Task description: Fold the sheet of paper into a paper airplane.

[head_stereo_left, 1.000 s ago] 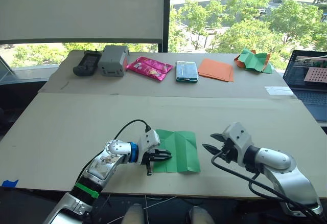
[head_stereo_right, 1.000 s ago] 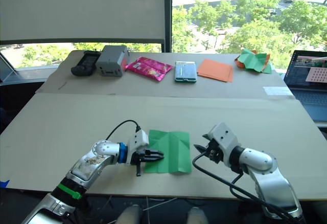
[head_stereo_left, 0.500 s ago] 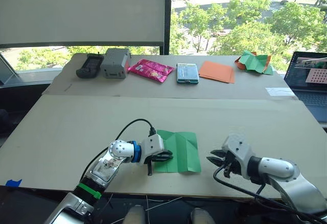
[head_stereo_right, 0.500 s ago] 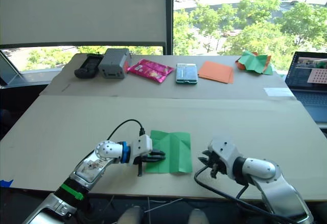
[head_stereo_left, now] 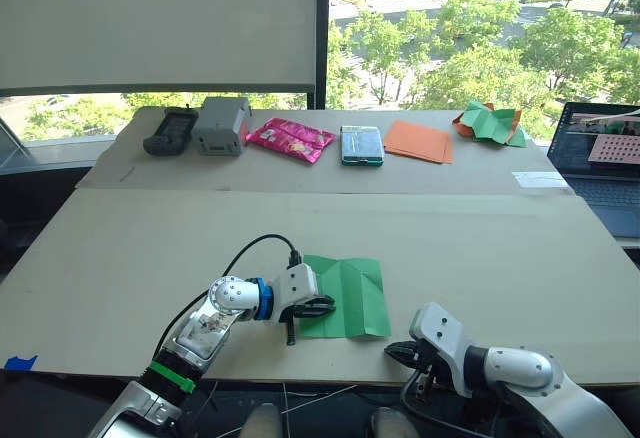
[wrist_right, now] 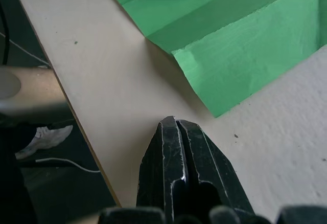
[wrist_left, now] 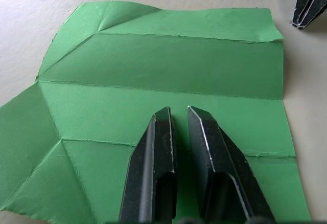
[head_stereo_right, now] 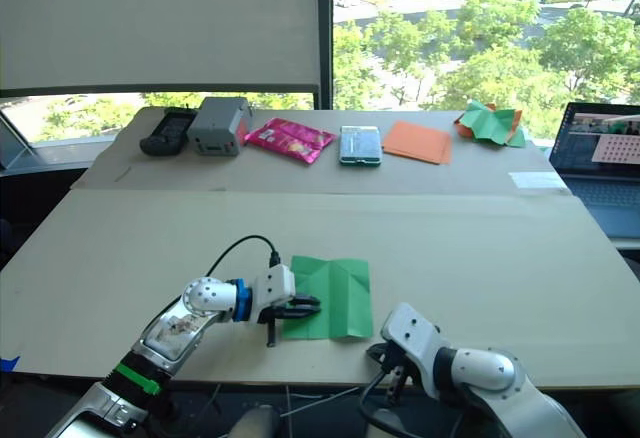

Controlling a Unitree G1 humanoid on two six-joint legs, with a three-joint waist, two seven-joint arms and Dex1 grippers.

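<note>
The sheet of paper (head_stereo_left: 357, 286) lies flat and creased, bright green, near the table's front edge. My left gripper (head_stereo_left: 328, 306) rests on its left part, fingers drawn almost together over the paper (wrist_left: 153, 65), with nothing pinched between them. My right gripper (head_stereo_left: 392, 351) is shut and low at the front edge of the table, just off the sheet's near right corner (wrist_right: 245, 35) and not touching it. Its shut tip (wrist_left: 308, 6) also shows in the left wrist view beyond the far corner of the sheet.
Along the back of the table (head_stereo_left: 150, 238) lie a black device (head_stereo_left: 171, 129), a grey box (head_stereo_left: 221, 124), a pink packet (head_stereo_left: 291, 139), a teal case (head_stereo_left: 360, 144), flat orange sheets (head_stereo_left: 418, 140) and a crumpled green-and-orange bundle (head_stereo_left: 490, 122). A laptop (head_stereo_left: 600, 163) stands at the right.
My right gripper has moved back toward the table's front edge and lower, and its fingers have gone from open to shut. The left gripper stays on the sheet.
</note>
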